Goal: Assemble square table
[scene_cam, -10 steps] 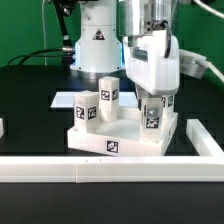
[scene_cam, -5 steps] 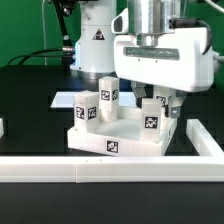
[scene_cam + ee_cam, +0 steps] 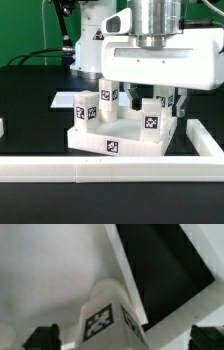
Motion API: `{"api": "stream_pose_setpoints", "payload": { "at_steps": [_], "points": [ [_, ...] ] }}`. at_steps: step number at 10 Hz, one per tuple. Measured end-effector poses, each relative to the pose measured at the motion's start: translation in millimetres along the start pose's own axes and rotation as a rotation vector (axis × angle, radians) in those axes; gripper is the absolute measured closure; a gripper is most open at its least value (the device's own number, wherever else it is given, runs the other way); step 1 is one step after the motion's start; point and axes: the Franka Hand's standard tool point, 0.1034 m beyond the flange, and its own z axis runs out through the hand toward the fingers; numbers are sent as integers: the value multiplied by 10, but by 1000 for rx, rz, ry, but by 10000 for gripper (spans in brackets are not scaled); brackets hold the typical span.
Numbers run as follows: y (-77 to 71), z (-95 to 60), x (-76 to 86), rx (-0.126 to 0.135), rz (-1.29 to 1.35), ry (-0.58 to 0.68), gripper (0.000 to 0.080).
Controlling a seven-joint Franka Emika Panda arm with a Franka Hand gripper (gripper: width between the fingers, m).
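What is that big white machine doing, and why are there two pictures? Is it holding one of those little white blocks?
The big white thing is a robot arm. At its end is a gripper, like a hand with two fingers.

One picture comes from a camera standing beside the table, so you see everything. The other comes from a small camera on the robot's wrist, looking down between its dark fingertips.

On the black table lies the square tabletop, shaped like a shallow tray. Short white legs stand in its corners: I can see two on the exterior view's left and two on its right, the front one under the gripper. The wrist camera shows that leg close up. The black-and-white squares on the parts are tags.

A long white wall runs along the front.

The robot holds nothing right now: its fingers are spread wide, either side of that leg.
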Motion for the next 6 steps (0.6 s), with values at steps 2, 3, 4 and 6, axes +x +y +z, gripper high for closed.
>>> {"api": "stream_pose_setpoints", "payload": {
  "at_steps": [2,3,4,6],
  "points": [
    [-13,-15,13,-4,-178,1,150],
    [-27,-24,24,-6,-256,5,150],
    [-5,-26,48,-8,-328,6,150],
    [42,-30,96,-16,-487,8,150]
  ]
}}
